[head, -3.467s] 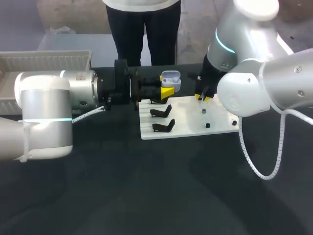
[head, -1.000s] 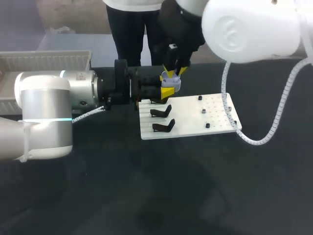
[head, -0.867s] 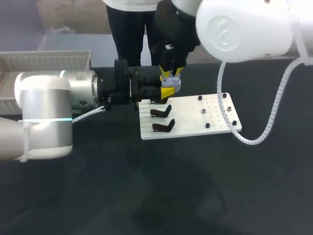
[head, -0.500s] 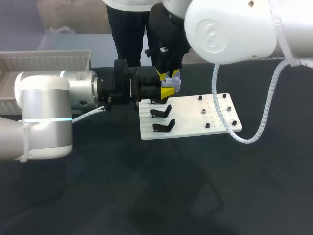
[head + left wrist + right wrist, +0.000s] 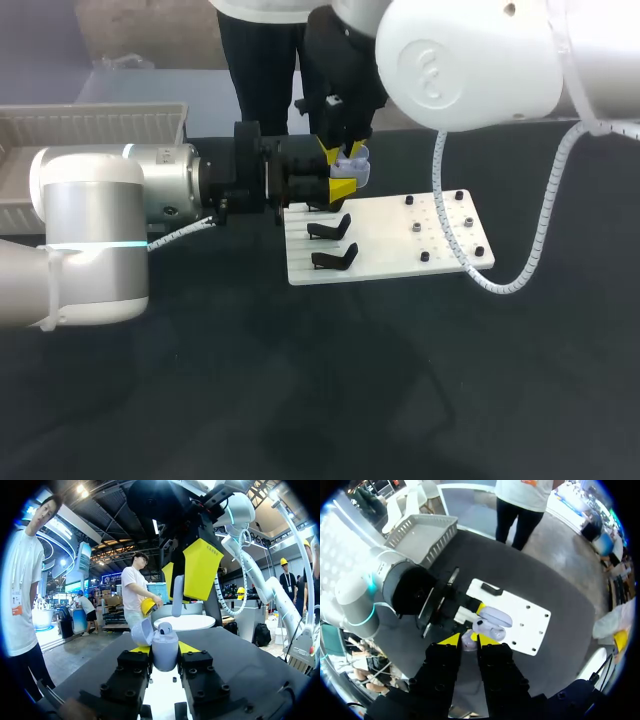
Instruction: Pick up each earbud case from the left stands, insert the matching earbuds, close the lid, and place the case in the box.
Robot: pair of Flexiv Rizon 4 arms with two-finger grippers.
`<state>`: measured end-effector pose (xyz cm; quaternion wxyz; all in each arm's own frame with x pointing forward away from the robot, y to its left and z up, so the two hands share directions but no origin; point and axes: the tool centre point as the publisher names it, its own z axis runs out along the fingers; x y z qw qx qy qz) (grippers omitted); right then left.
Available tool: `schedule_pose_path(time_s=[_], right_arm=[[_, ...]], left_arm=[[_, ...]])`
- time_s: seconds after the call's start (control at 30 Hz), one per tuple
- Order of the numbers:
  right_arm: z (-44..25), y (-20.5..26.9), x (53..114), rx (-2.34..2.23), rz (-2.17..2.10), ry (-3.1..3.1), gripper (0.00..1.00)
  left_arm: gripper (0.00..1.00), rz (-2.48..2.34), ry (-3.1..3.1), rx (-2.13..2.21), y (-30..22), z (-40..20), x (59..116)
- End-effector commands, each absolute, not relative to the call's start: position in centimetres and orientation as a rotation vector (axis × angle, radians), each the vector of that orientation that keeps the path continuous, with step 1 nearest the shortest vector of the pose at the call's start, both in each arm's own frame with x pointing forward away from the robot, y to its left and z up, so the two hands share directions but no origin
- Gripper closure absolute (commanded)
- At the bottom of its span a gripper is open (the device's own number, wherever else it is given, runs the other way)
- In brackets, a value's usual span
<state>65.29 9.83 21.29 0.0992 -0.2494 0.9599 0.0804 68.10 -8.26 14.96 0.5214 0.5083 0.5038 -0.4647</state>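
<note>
Crate (image 5: 95, 122), grey slotted plastic, sits far left, well apart from the action; presumably the box for finished cases. Left arm comes in level from that side. Left gripper (image 5: 165, 654) is clamped on the pale lavender earbud case (image 5: 355, 170), black fingers on both flanks, lid (image 5: 142, 632) flipped open. The case is held in the air over the far left edge of the flat white board (image 5: 390, 245). One socket looks filled already, not certain. Right gripper (image 5: 468, 641) hangs directly above the open case, yellow tips pinched on a white earbud (image 5: 177, 596), stem down, not yet seated. Board carries three bare black stands (image 5: 332, 230) on its left part and small dark pegs (image 5: 415, 228) further right. Step in hand, I'd say: inserting an earbud. Next move calls for a straight descent with the stem lined up to the free socket, release only once seated, then retract clear so the lid can shut. Risk: a slight offset jams the bud on the rim.
</note>
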Motion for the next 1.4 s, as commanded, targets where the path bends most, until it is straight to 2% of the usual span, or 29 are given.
schedule_pose_path(time_s=[0.03, 1.4], right_arm=[[21.3, 9.8, 65.2, -0.736, 0.238, 2.837, 1.0], [20.1, 9.5, 65.7, -0.873, 0.22, 2.821, 1.0]], left_arm=[[1.0, -1.108, 1.202, 1.212, -8.3, 14.8, 68.0], [1.0, -1.108, 1.202, 1.212, -8.3, 14.8, 68.0]])
